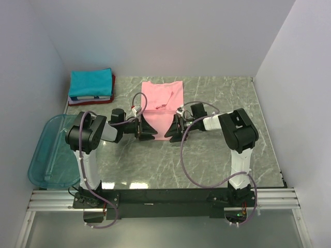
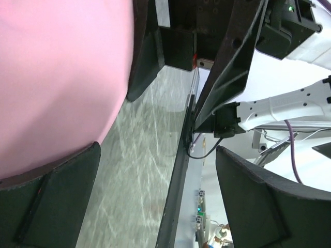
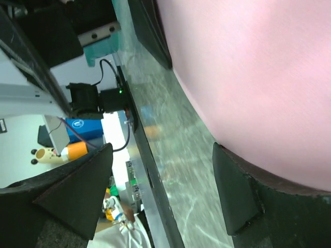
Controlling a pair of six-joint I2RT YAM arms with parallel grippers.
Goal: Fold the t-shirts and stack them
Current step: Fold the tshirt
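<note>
Left pincer (image 1: 140, 128) and right pincer (image 1: 173, 129) gape wide, empty, beside the pink t-shirt (image 1: 163, 101) — mid-fold, I judge; next I'd pinch its near edge.

Top view: bright, even, diffuse light; focus sharp throughout. Soft, short shadows beneath arms. White glare patches on table (image 1: 207, 155) at 7 o'clock, near front edge.

Left wrist view: pink t-shirt (image 2: 62, 77) at 10 o'clock soft, weave not resolved. Black fingers (image 2: 51, 206) underexposed, little detail. Background at 3 o'clock blown white.

Right wrist view: same cloth at 2 o'clock out of focus. Streaked sheen on table at 6 o'clock. Background at 9 o'clock blurred.
</note>
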